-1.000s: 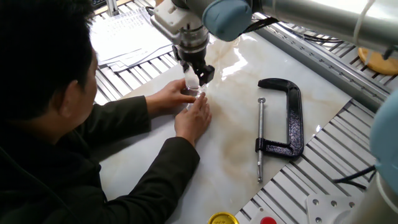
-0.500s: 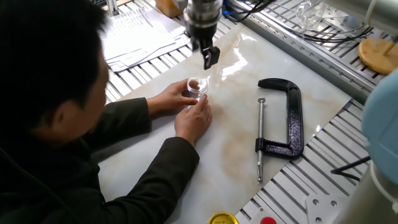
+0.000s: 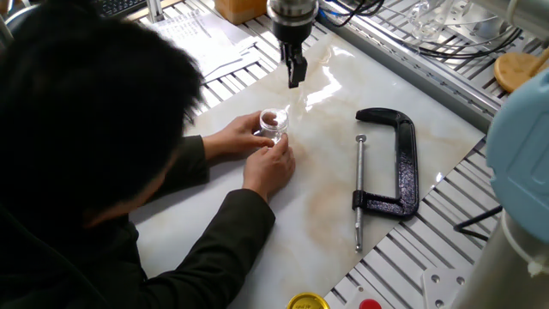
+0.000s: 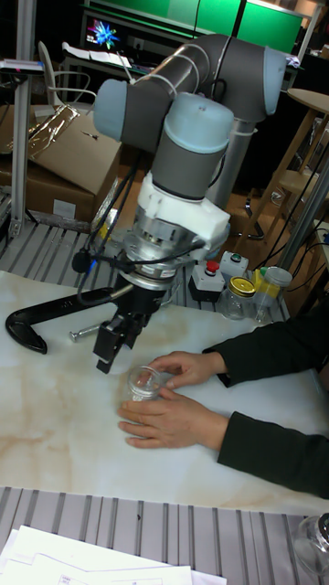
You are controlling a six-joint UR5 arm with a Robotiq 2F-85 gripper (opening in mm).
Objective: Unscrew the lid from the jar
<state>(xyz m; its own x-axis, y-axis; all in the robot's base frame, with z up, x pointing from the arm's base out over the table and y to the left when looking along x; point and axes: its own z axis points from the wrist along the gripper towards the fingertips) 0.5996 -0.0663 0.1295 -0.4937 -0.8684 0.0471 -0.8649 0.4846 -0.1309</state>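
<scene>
The tiny clear jar (image 3: 273, 123) (image 4: 143, 382) stands on the marble board, held steady between a person's two hands (image 3: 268, 163). My gripper (image 3: 296, 75) (image 4: 113, 344) hangs in the air above and slightly behind the jar, clear of it and of the hands. Its dark fingers (image 4: 104, 353) point down at the board. The lid is too small and clear to make out, either on the jar or between the fingers. How far apart the jaws stand is not clear in either view.
A black C-clamp (image 3: 390, 167) (image 4: 37, 324) lies on the board to the right of the jar. A yellow lid (image 3: 307, 301) and a red emergency-stop button sit at the front edge. The person's head and arm fill the left side. Papers (image 3: 184, 43) lie behind.
My gripper was down at the jar top between the hands one second ago. It has since risen and drifted back and to the right. The hands and jar stayed put.
</scene>
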